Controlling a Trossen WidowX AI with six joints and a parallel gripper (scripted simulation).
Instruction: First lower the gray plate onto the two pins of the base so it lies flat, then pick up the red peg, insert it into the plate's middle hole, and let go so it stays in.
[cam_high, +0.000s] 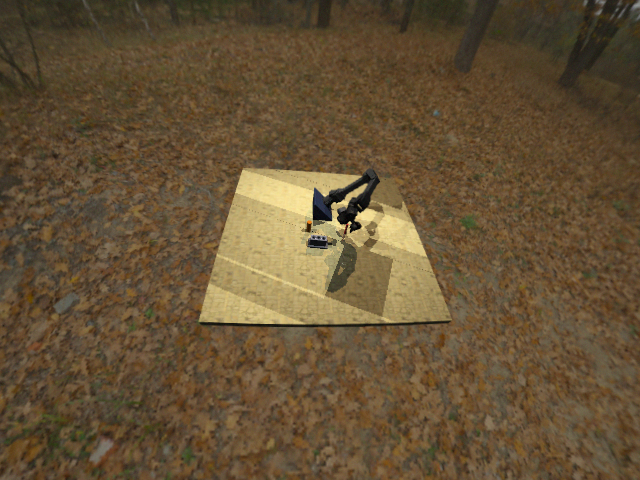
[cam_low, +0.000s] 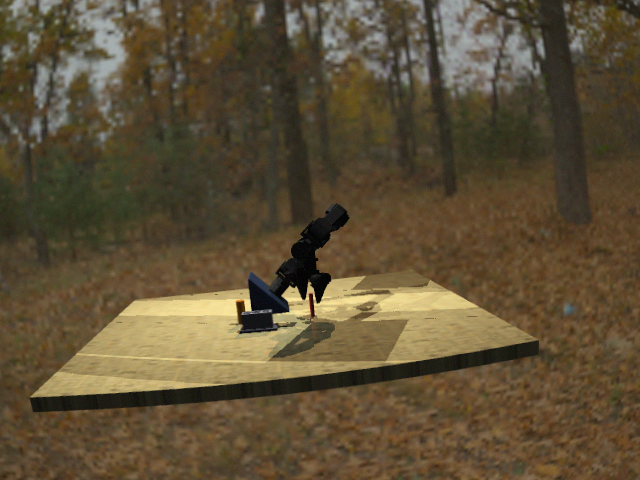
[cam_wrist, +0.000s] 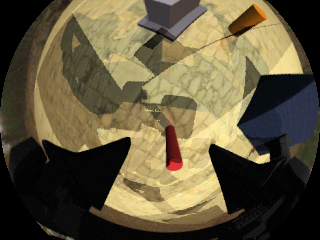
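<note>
The gray plate (cam_high: 317, 241) (cam_low: 257, 320) (cam_wrist: 167, 11) looks like a block with three holes in its top. It sits level on the wider flange of the base (cam_wrist: 154, 27). Its top is cut off in the wrist view, and the pins cannot be told apart. The red peg (cam_high: 346, 230) (cam_low: 311, 306) (cam_wrist: 173, 148) stands upright on the table, away from the plate. My gripper (cam_high: 348, 227) (cam_low: 311, 299) (cam_wrist: 171, 146) is open and points down above the peg. The peg's top shows between the spread fingers, with space on both sides.
An orange cylinder (cam_high: 309, 226) (cam_low: 240, 312) (cam_wrist: 247, 20) stands near the plate. A dark blue wedge (cam_high: 321, 206) (cam_low: 264, 298) (cam_wrist: 282, 111) is beside the arm's mount. The wooden table (cam_high: 258, 304) (cam_low: 155, 372) carries several shadow patches.
</note>
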